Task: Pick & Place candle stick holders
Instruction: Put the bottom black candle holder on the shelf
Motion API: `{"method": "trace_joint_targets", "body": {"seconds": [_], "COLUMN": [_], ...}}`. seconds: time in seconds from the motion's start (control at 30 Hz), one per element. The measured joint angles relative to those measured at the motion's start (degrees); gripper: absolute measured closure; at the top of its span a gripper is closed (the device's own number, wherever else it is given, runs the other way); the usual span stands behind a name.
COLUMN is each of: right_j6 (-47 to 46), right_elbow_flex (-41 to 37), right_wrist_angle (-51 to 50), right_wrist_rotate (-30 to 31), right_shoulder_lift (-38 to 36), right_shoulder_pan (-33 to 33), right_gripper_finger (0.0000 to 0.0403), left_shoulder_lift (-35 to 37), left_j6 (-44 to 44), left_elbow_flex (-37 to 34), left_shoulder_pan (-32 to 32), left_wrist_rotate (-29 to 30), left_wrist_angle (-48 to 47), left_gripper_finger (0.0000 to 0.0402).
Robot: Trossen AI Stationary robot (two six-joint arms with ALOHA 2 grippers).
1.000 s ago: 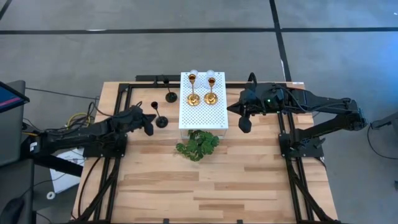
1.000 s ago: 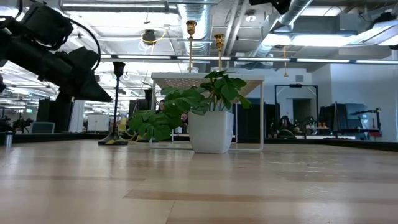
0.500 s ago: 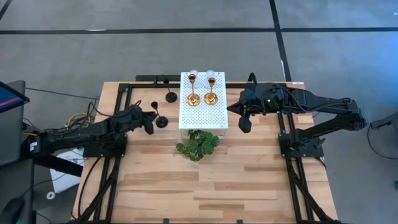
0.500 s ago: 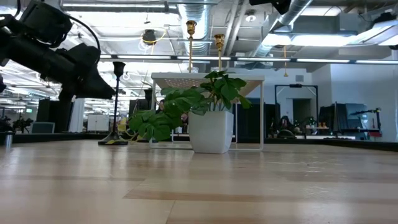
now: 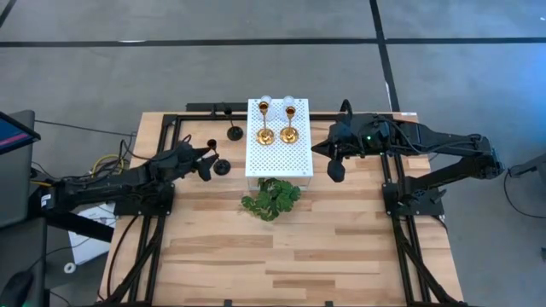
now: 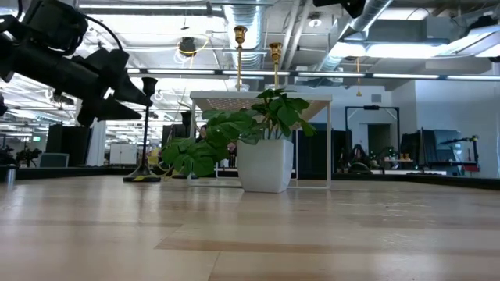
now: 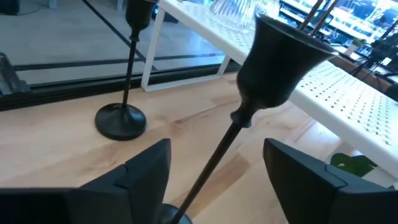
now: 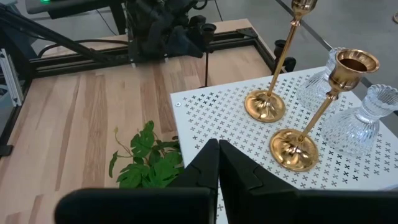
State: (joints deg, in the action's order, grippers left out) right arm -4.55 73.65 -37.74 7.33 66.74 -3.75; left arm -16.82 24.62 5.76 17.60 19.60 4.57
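Note:
One black candle stick holder [image 5: 221, 167] stands upright on its round base on the wooden table, just left of the white perforated stand [image 5: 277, 160]. My left gripper [image 7: 217, 180] is open, one finger on each side of its thin stem [image 7: 219, 152] without touching it, below the cup [image 7: 280, 59]. A second black holder [image 7: 121, 118] stands farther back. Two gold holders [image 8: 267, 102] [image 8: 295, 149] and two clear glass ones [image 8: 367, 118] [image 8: 317, 87] stand on the stand. My right gripper [image 8: 217, 168] hovers shut, high over the stand's right side.
A leafy green plant [image 5: 271, 199] in a white pot [image 6: 266, 168] stands in front of the stand's near edge. Black frame rails [image 5: 162, 222] run along both sides of the table. Open wood lies toward the near edge.
My left gripper has moved in to the black holder, and its open fingers are now around the stem. The holder stays upright on its base in the same spot. The right arm has kept still.

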Motion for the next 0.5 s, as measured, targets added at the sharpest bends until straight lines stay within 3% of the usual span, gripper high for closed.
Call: {"method": "trace_joint_targets", "body": {"seconds": [0.2, 0.5], "right_j6": [0.0, 0.0], "right_elbow_flex": [0.0, 0.0], "right_wrist_angle": [0.0, -0.5], "right_wrist_rotate": [0.0, 0.0], "right_shoulder_lift": [0.0, 0.0], "right_shoulder_pan": [0.0, 0.0], "right_gripper_finger": [0.0403, 0.0403], "left_shoulder_lift": [-4.2, -15.6], "left_j6": [0.1, -0.3], "left_elbow_flex": [0.0, 0.0], "left_shoulder_pan": [0.0, 0.0], "left_wrist_rotate": [1.2, 7.1], "left_wrist_angle": [5.2, 15.8], "left_gripper_finger": [0.0137, 0.0166]}}
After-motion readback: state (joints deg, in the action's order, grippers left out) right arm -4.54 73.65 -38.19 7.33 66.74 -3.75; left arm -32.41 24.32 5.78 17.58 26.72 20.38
